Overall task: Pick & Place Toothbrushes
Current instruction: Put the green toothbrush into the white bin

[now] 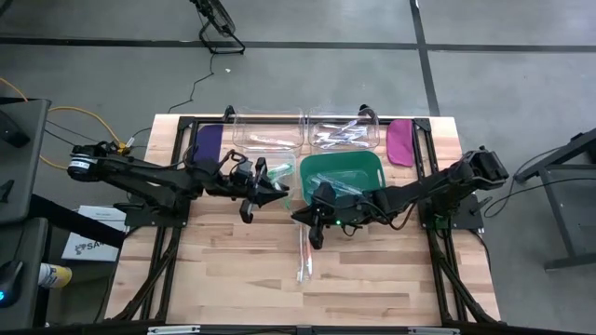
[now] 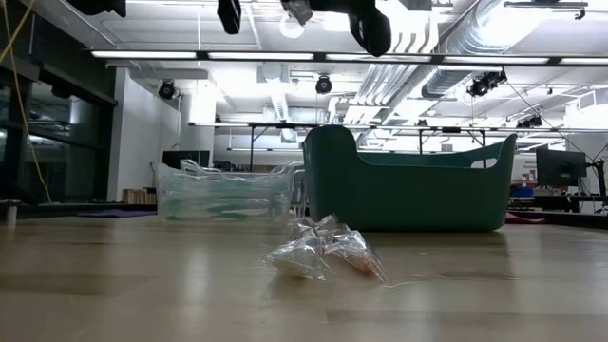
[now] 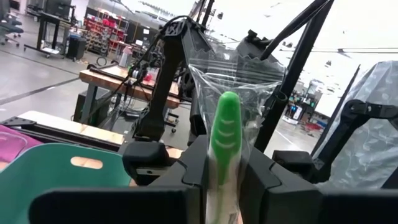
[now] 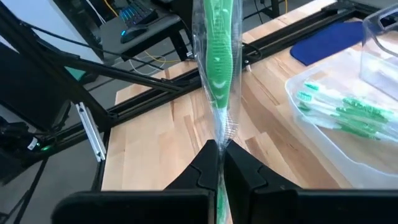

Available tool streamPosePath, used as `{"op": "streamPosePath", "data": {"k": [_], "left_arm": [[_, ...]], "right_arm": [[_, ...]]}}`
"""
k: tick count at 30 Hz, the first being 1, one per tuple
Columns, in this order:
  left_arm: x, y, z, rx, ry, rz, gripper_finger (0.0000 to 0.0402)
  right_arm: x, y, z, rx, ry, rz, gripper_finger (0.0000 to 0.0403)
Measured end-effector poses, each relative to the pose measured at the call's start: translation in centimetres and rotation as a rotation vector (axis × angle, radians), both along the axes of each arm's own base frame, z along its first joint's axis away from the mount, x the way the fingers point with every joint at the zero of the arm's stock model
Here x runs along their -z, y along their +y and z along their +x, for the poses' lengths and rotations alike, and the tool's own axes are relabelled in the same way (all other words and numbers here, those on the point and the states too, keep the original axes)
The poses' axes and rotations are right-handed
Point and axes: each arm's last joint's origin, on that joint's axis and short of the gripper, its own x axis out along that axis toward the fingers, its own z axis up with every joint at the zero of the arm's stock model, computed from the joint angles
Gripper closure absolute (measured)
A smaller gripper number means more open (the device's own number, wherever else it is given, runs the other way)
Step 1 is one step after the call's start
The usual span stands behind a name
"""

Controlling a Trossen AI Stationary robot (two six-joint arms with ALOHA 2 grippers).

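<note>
A green toothbrush in a clear wrapper point(image 3: 225, 124) is held up over the table's middle between both grippers; it also shows in the right wrist view point(image 4: 217, 56). My left gripper point(image 1: 276, 194) is shut on it from the left, and my right gripper point(image 1: 300, 217) is shut on the toothbrush's neck from the right. Other wrapped toothbrushes point(image 1: 303, 256) lie on the wood nearer the front edge and also show in the low view point(image 2: 323, 255). A clear tray point(image 4: 339, 106) holds several green toothbrushes. A green bin point(image 1: 343, 175) stands behind the grippers. My left gripper pinches the wrapped toothbrush's green handle point(image 3: 224, 155) between its two fingers, the stick running on along and past the fingers. The packet is lifted clear of the table. My right gripper pinches the wrapped toothbrush's narrow white neck between its two fingertips, below the green handle. The packet runs straight away from the fingers, and the wrapper looks drawn taut.
Two clear containers point(image 1: 265, 138) point(image 1: 343, 133) stand at the far edge. A purple paddle point(image 1: 207, 140) lies at the far left and a magenta one point(image 1: 400, 140) at the far right. Black frame rails point(image 1: 168, 251) run along both sides. Bare wood lies at the front.
</note>
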Motion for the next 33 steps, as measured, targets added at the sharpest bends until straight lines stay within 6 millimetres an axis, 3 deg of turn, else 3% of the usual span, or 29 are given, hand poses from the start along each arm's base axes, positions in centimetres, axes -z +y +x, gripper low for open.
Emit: {"op": "streamPosePath", "data": {"k": [5, 11, 18, 24, 33], "left_arm": [[0.1, 0.0, 0.0, 0.003, 0.013, 0.002, 0.035], [0.4, 0.0, 0.1, 0.005, 0.038, 0.008, 0.0356], [0.5, 0.2, -0.5, -0.005, 0.097, 0.018, 0.0356], [0.3, 1.7, -1.6, -0.078, 0.161, 0.057, 0.0356], [1.8, 4.2, -2.7, -0.197, 0.375, 0.042, 0.0356]], "right_arm": [[0.0, 0.0, 0.0, 0.006, 0.002, 0.042, 0.0381], [0.0, 0.1, 0.0, -0.006, -0.002, 0.141, 0.0297], [-0.8, 0.4, -0.7, -0.144, 0.022, 0.236, 0.0214], [-1.6, 0.2, -2.2, -0.148, 0.099, 0.324, 0.0205], [-1.8, 1.2, -3.1, -0.167, 0.14, 0.329, 0.0207]]}}
